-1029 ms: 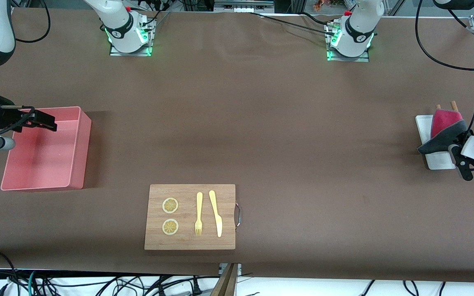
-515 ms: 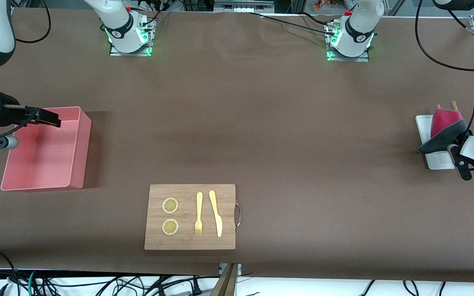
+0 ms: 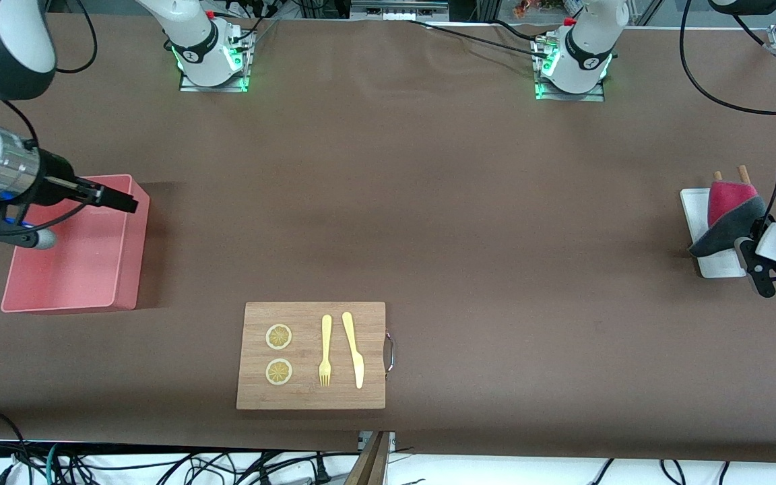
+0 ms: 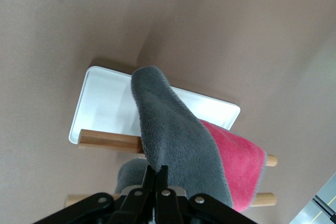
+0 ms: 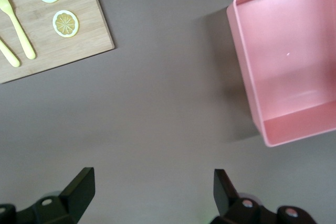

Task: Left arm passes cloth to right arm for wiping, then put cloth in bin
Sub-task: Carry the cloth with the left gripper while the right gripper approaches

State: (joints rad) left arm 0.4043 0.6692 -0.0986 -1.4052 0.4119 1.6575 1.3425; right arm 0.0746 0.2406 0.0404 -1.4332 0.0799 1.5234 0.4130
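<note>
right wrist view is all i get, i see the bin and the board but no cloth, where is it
Observer: The cloth is at the left arm's end of the table, pinched in the shut left claw.
Operator: is it over anything
Observer: Yes, it hangs over a white tray, mostly grey face showing with magenta at one side. I cannot tell whether it touches the tray.
Operator: and where does my claw sit from outside
Observer: The right claw is open, up in the air over the rim of the bin, on the side toward the table's middle.
</note>
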